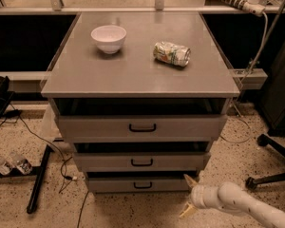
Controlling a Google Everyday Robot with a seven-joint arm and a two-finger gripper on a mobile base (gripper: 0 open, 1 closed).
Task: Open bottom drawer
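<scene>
The bottom drawer (pixel 141 184) is the lowest and narrowest grey front of the cabinet, with a small black bracket handle (pixel 143 185) and a dark gap above it. My gripper (pixel 188 196) comes in from the lower right on a white arm. Its two pale fingers are spread apart, one fingertip (pixel 190 179) near the drawer's right end and the other lower, above the floor. It holds nothing. The gripper sits right of the handle, by the drawer's right corner.
The middle drawer (pixel 141 162) and top drawer (pixel 141 127) stand slightly out. On the cabinet top are a white bowl (pixel 108 38) and a crushed can (pixel 171 53). A black chair base (pixel 270 160) is at right, a black stand leg (pixel 38 179) at left on the speckled floor.
</scene>
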